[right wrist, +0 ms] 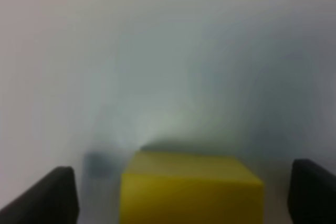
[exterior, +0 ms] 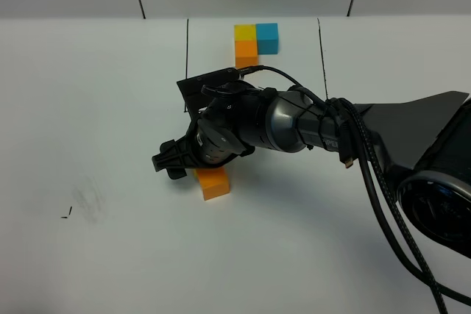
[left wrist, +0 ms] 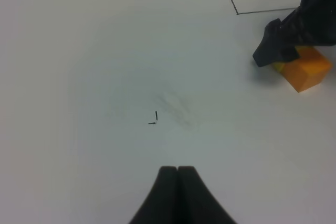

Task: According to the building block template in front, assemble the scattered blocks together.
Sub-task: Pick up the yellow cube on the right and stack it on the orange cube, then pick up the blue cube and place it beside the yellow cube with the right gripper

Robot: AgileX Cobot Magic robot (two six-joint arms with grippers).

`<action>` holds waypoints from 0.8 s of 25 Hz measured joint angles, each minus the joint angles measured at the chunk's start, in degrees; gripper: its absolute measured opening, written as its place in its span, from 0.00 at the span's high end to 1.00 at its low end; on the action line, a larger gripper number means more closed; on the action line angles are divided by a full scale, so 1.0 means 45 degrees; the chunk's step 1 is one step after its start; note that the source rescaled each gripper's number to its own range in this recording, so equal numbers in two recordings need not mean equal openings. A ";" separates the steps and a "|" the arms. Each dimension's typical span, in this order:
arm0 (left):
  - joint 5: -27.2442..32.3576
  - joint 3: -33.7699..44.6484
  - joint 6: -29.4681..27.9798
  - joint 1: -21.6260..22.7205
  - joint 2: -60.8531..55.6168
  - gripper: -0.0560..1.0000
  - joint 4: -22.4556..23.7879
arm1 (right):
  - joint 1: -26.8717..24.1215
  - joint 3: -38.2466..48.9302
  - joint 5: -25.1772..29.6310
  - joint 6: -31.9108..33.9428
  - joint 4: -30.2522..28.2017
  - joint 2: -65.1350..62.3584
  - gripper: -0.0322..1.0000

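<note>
The building block template [exterior: 255, 40] lies at the far middle of the table: yellow, light blue and orange cubes joined in an L, between thin black lines. Two of the scattered blocks touch near the table's middle. The orange one [exterior: 214, 182] [left wrist: 308, 68] shows plainly. The yellow one [right wrist: 191, 188] [left wrist: 277, 67] lies mostly under my right gripper [exterior: 174, 165] [right wrist: 184, 198]. That gripper is open, one finger on each side of the yellow cube with a gap on both sides. My left gripper [left wrist: 177, 174] is shut on nothing, above bare table.
The right arm [exterior: 309, 124] and its cables [exterior: 383, 196] stretch from the right edge across the middle. A small black mark [exterior: 67, 214] [left wrist: 154, 118] and a faint smudge sit on the white table at the left. A corner of the drawn black line [left wrist: 237, 12] shows in the left wrist view.
</note>
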 joint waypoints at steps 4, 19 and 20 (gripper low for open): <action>0.0000 0.0000 0.0000 0.0000 0.0000 0.95 0.0000 | 0.0000 -0.0052 -0.0118 -0.0316 0.0000 0.0000 0.07; 0.0000 0.0000 0.0000 0.0000 0.0000 0.95 0.0000 | 0.0000 -0.3073 0.2901 -0.1659 -0.0739 -0.0254 0.06; 0.0000 0.0000 0.0000 0.0000 0.0000 0.95 0.0000 | 0.0000 -0.3073 0.2966 -0.1646 -0.0961 -0.0381 0.06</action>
